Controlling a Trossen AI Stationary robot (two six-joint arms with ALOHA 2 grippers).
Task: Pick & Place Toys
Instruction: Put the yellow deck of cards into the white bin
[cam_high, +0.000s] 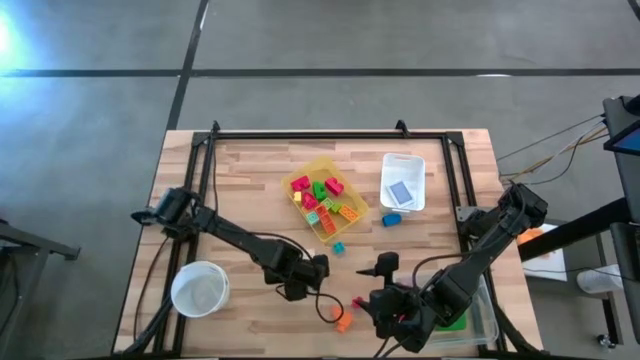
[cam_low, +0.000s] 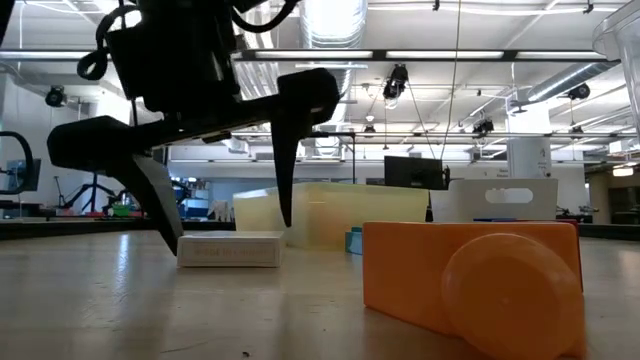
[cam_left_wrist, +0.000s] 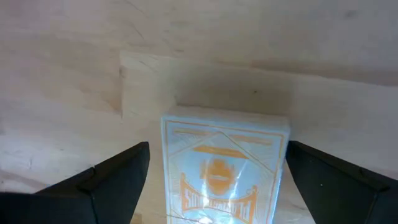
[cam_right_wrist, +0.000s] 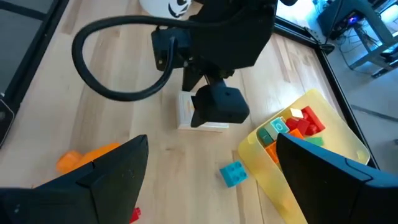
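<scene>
My left gripper (cam_high: 298, 280) hangs open over a white card box with orange print (cam_left_wrist: 221, 168), which lies flat on the table. One finger stands at each end of the box (cam_low: 228, 250). My right gripper (cam_high: 376, 292) is open and empty near the table's front edge, facing the left gripper. An orange block (cam_high: 343, 320) and a small red piece (cam_high: 357, 302) lie beside it. A teal block (cam_right_wrist: 233, 174) lies near the yellow bin (cam_high: 352, 190), which holds several toys in red, green, orange and pink (cam_high: 322, 198). My left gripper comes at the card box from above, its fingers (cam_left_wrist: 124, 171) pointing down beside the box's two ends. I cannot tell whether either finger touches the box. The box lies flat on the table.
A white bin (cam_high: 403, 165) with a blue item stands at the back right, a blue block (cam_high: 391, 219) in front of it. A round white bowl (cam_high: 200, 288) sits front left. A clear bin (cam_high: 478, 318) holding something green stands front right.
</scene>
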